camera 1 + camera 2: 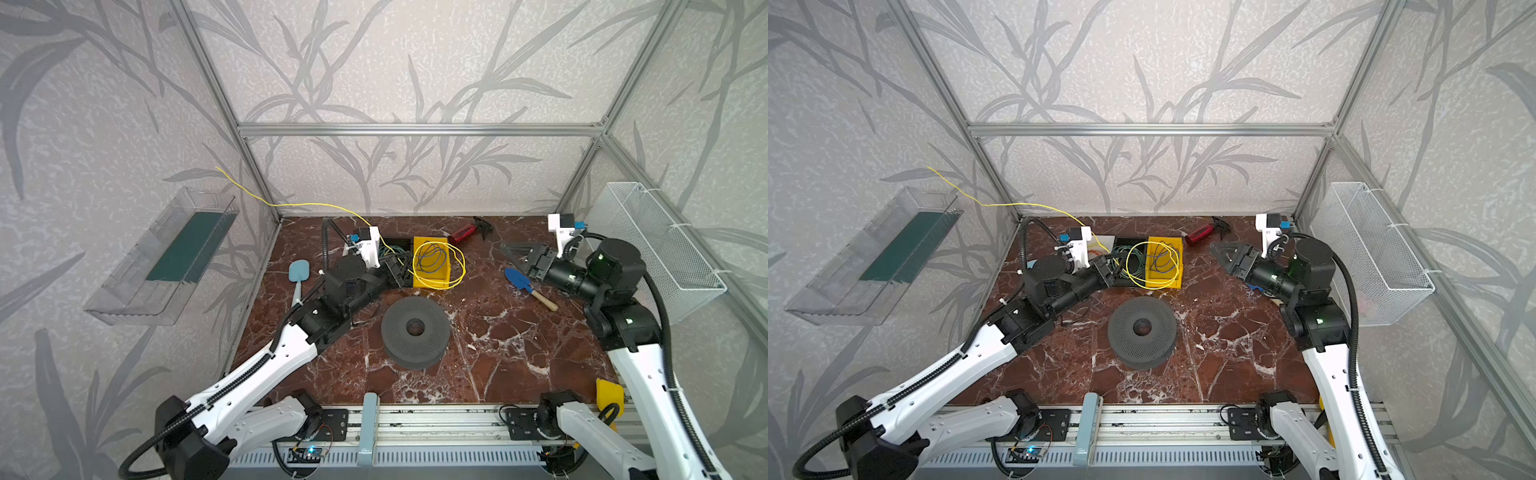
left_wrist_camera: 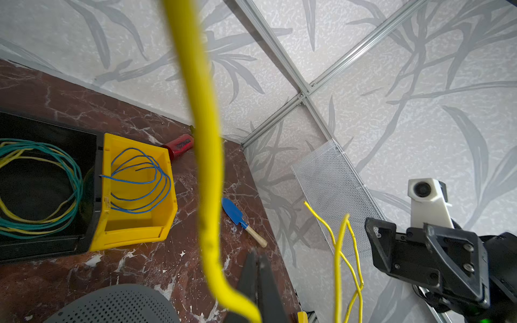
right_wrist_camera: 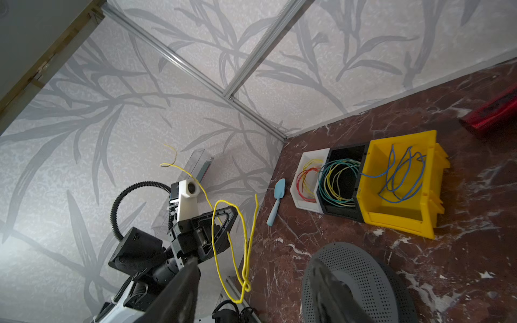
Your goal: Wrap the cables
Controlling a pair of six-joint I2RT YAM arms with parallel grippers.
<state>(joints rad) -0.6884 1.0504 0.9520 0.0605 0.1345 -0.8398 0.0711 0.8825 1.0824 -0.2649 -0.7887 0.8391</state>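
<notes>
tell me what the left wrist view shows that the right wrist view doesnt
Only the left wrist view shows the dark blue trowel and the mesh basket.

Only the right wrist view shows the white bin, the pale trowel and the clear shelf.

Both views show the yellow cable, the yellow bin, the black bin, the spool and the red bottle.
</notes>
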